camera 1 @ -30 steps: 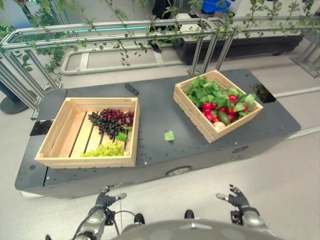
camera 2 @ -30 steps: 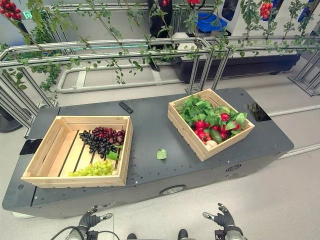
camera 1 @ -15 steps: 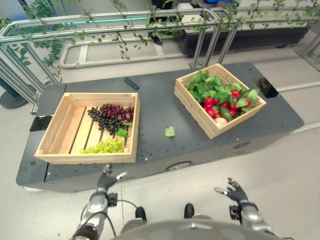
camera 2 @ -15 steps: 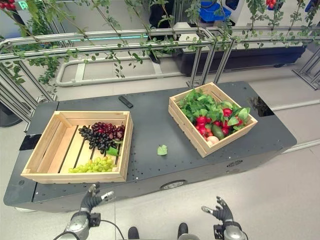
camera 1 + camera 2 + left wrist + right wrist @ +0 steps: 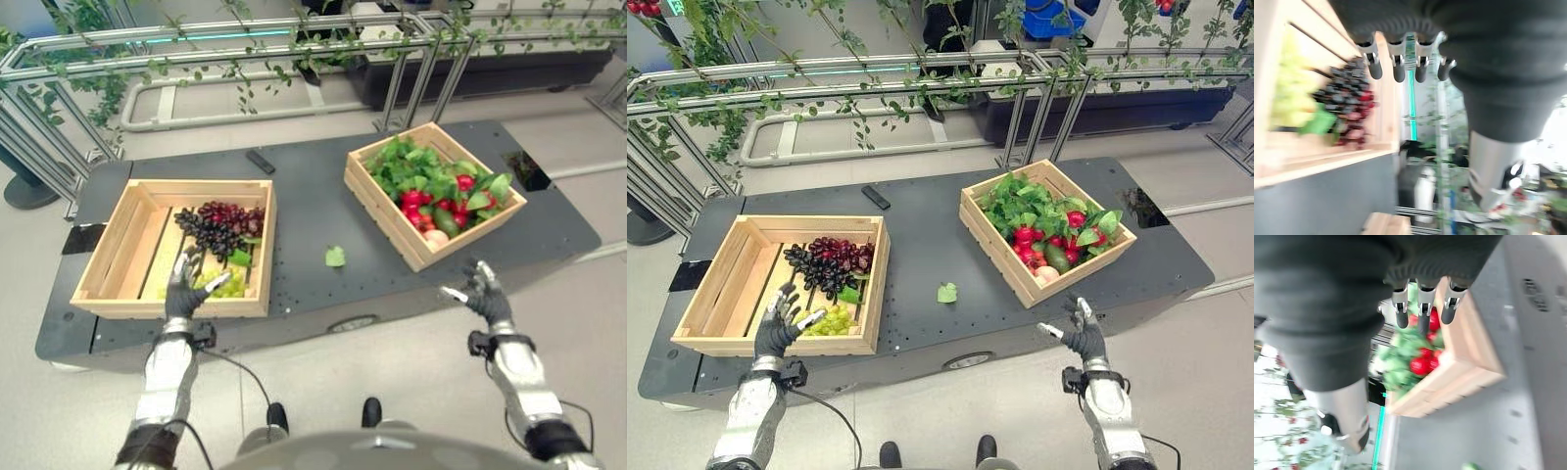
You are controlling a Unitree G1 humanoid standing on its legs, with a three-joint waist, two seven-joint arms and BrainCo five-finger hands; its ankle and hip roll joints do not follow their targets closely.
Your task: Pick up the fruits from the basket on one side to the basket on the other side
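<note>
Two wooden crates are sitting on a dark platform (image 5: 921,245), one toward each end, so each hand has a crate on its own side. The left crate (image 5: 715,294), near the platform's left end and close to its front edge, is holding dark grapes (image 5: 828,264) against its right wall and green grapes (image 5: 828,320) in its front right corner; the rest of its slatted floor is lying bare. The right crate (image 5: 1014,279), turned at an angle near the right end, is piled with red fruit (image 5: 1024,237) among leafy greens (image 5: 1019,206).

The left hand (image 5: 776,328) is hovering over the left crate's front wall beside the green grapes, fingers spread and holding nothing, probably lining up a grasp. The right hand (image 5: 1083,336) is hanging off the platform's front edge, short of the right crate, fingers likewise apart and empty. A loose leaf (image 5: 946,292) is lying between the crates, and a small black bar (image 5: 874,197) near the back edge.
</note>
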